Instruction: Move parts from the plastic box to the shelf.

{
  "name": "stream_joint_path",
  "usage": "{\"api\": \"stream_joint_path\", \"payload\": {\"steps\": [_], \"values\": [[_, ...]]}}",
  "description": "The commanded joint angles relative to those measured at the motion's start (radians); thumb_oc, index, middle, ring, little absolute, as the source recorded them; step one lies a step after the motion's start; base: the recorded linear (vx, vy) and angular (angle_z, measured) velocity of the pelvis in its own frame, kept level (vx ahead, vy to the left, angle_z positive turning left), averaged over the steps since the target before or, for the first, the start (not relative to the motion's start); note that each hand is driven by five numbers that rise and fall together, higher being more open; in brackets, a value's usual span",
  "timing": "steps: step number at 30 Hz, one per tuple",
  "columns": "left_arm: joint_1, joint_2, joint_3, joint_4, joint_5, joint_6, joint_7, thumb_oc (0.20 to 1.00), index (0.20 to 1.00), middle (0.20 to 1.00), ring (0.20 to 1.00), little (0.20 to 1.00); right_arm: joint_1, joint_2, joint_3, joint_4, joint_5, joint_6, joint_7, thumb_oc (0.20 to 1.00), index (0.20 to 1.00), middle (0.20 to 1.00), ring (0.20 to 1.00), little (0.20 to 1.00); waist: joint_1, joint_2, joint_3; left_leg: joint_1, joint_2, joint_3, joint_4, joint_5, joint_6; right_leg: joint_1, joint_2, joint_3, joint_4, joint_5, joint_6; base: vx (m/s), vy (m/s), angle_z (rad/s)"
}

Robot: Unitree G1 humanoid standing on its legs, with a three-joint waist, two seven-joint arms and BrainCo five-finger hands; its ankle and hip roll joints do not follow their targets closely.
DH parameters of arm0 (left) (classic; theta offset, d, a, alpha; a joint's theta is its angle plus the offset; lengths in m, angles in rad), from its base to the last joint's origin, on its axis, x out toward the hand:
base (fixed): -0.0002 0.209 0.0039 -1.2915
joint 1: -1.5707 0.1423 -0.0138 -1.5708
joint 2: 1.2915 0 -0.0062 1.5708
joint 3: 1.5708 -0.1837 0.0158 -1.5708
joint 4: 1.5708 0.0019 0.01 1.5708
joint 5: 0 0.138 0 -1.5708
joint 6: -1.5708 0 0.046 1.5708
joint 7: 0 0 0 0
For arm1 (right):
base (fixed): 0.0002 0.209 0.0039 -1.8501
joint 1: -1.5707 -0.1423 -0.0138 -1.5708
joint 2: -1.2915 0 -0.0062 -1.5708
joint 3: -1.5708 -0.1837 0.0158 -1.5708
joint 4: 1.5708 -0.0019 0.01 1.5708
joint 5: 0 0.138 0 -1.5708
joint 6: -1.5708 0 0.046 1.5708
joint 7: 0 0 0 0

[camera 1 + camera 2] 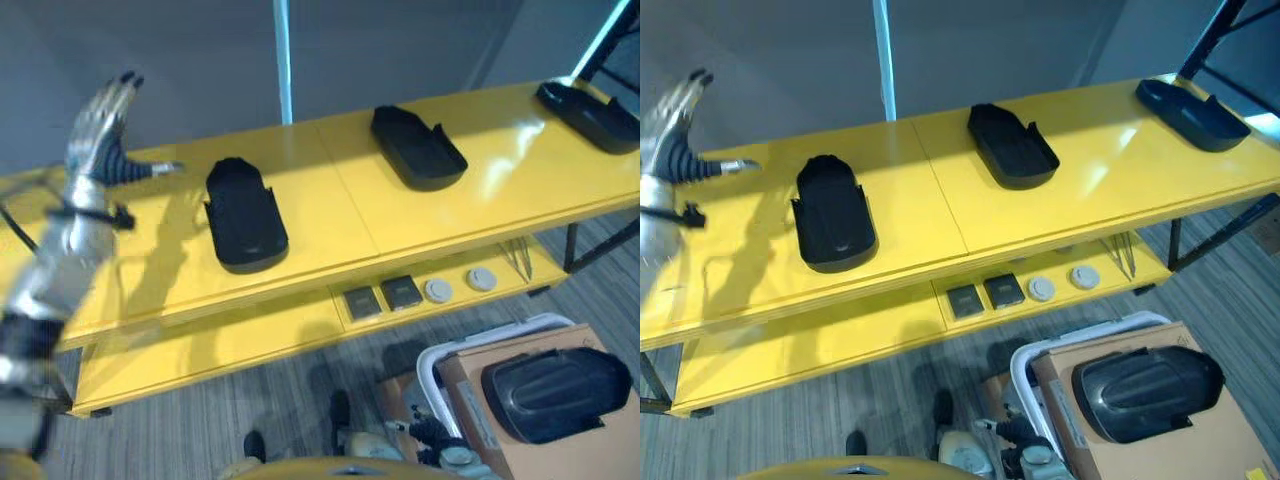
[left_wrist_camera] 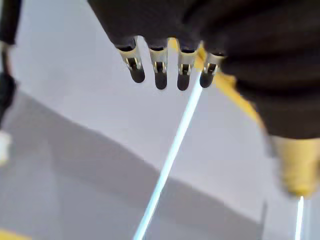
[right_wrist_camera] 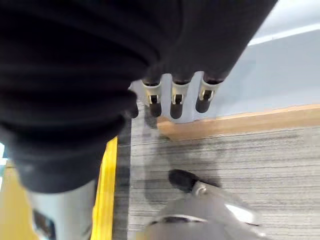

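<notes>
Parts: three black moulded trays lie on the yellow shelf's [image 1: 330, 190] top deck, and a fourth part [image 1: 555, 392] rests on a cardboard carton [image 1: 580, 450] at 4 o'clock in the left eye view, a white box rim [image 1: 432, 372] just beside it.

Left hand [image 1: 100, 125]: raised at 10 o'clock, above the shelf's left end, fingers straight and spread, thumb out; it holds nothing. Its wrist view shows the fingers [image 2: 159, 75] extended against a grey wall. The near part [image 1: 243, 213] lies just to its right, apart from it. Outward along the deck, the middle part [image 1: 417, 147] sits at 1 o'clock and the far part [image 1: 590, 115] at 2 o'clock, all well spaced.

Right hand [image 3: 172, 102]: fingers hang relaxed over carpeted floor, empty.

Lower deck: two dark square pads [image 1: 382, 297] and two pale discs [image 1: 459, 285], near centre.

Assessment of the fourth part: a thin-walled plastic shell, probably light and stiff, glossy and therefore liable to slip. A grip across its long raised sides seems safest; pinching one thin edge could flex it or let it twist.
</notes>
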Motion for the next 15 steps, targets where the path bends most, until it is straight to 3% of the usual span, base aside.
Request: {"api": "stream_joint_path", "payload": {"steps": [1, 4, 5, 6, 10, 15], "values": [[-0.034, -0.048, -0.029, -0.041, -0.183, -0.085, -0.013, 0.711, 0.711, 0.711, 0.711, 0.711, -0.047, 0.010, -0.008, 0.042, -0.034, 0.002, -0.046, 1.000, 1.000, 1.000, 1.000, 1.000, 0.007, -0.014, 0.018, 0.041, -0.005, -0.001, 0.000, -0.074, 0.014, 0.155, -0.077, -0.010, 0.002, -0.183, 0.114, 0.07, 0.006, 0.45], [0.123, -0.170, -0.026, -0.193, -0.279, -0.106, -0.089, 0.567, 0.567, 0.567, 0.567, 0.567, -0.030, 0.025, -0.019, 0.050, -0.047, 0.010, -0.053, 1.000, 1.000, 1.000, 1.000, 1.000, 0.015, -0.014, 0.006, 0.069, -0.012, -0.016, 0.000, -0.084, 0.021, 0.197, -0.085, -0.027, 0.002, -0.190, 0.106, 0.08, 0.011, 0.25], [0.168, -0.214, -0.042, -0.230, -0.333, -0.111, -0.120, 0.464, 0.464, 0.464, 0.464, 0.464, -0.030, 0.031, -0.020, 0.048, -0.050, 0.012, -0.053, 1.000, 1.000, 1.000, 1.000, 1.000, 0.021, -0.016, 0.007, 0.076, -0.015, -0.021, 0.000, -0.087, 0.024, 0.206, -0.087, -0.030, 0.002, -0.190, 0.104, 0.06, 0.008, 0.31], [0.211, -0.233, -0.052, -0.260, -0.362, -0.108, -0.151, 0.200, 0.200, 0.200, 0.200, 0.200, -0.024, 0.035, -0.018, 0.046, -0.051, 0.012, -0.051, 1.000, 1.000, 1.000, 1.000, 1.000, 0.023, -0.016, 0.006, 0.085, -0.017, -0.026, 0.000, -0.090, 0.026, 0.218, -0.090, -0.033, 0.002, -0.191, 0.104, 0.07, 0.005, 0.24], [0.329, -0.290, -0.142, -0.274, -0.483, -0.082, -0.259, 0.200, 0.200, 0.200, 0.200, 0.200, -0.019, 0.054, 0.014, 0.038, -0.075, 0.013, -0.043, 1.000, 1.000, 1.000, 1.000, 1.000, 0.035, -0.025, 0.014, 0.099, -0.020, -0.037, 0.000, -0.096, 0.035, 0.234, -0.088, -0.035, 0.002, -0.190, 0.099, 0.02, -0.007, 0.12], [0.356, -0.301, -0.185, -0.259, -0.549, -0.060, -0.302, 0.200, 0.200, 0.200, 0.200, 0.200, -0.026, 0.058, 0.022, 0.037, -0.078, 0.017, -0.040, 1.000, 1.000, 1.000, 1.000, 1.000, 0.036, -0.029, 0.024, 0.086, -0.018, -0.036, 0.000, -0.091, 0.037, 0.216, -0.084, -0.028, 0.002, -0.185, 0.100, 0.00, -0.003, -0.01]]}}
